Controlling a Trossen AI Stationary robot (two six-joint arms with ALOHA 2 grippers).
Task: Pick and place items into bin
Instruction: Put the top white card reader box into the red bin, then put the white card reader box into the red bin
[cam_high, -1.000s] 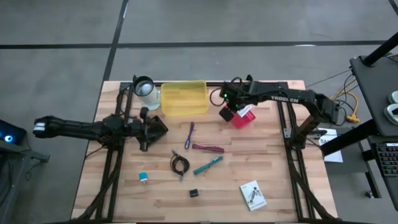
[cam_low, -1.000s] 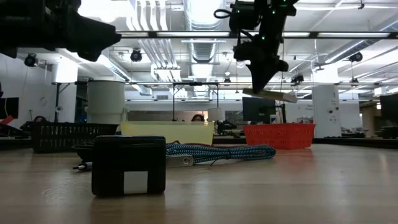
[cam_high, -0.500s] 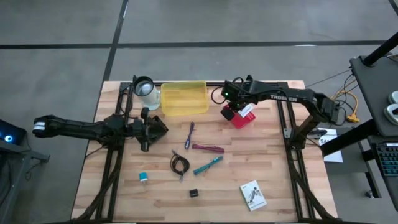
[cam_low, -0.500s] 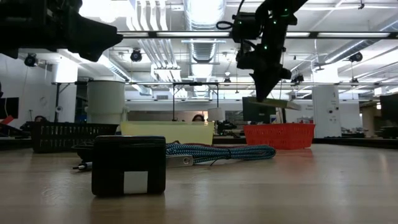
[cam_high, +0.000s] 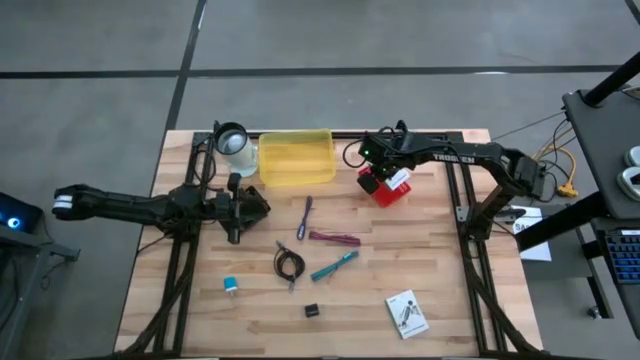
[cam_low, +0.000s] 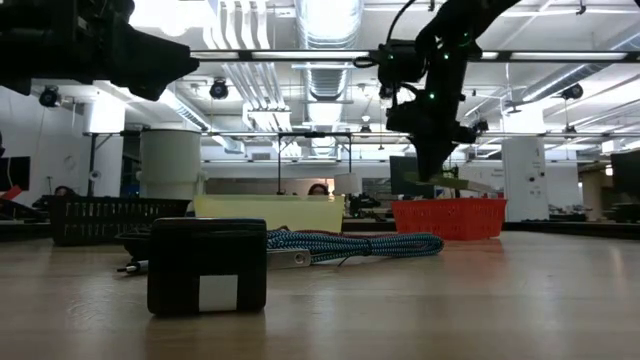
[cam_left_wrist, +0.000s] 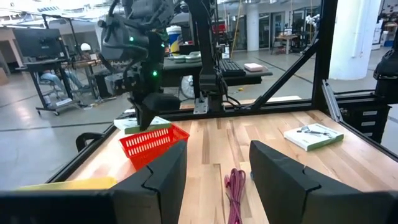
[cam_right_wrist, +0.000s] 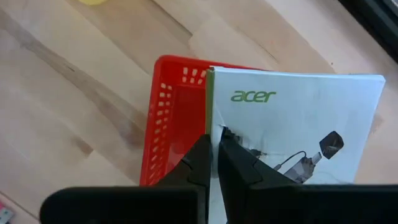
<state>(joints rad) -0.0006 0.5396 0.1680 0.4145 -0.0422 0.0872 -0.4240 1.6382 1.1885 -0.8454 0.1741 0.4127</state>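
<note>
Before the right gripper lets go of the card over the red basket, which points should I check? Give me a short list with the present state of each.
1. Grip on the card: the right gripper is shut on the white card. Ok.
2. Card over the red basket: the high view shows it above the basket. Ok.
3. Card clear of the rim: in the low view the card hangs above the basket, not touching. Ok.
4. Room inside the basket: the card hides the inside. Cannot tell.
5. Left gripper out of the way: it waits on the table's left half, apart from the basket. Ok.
</note>
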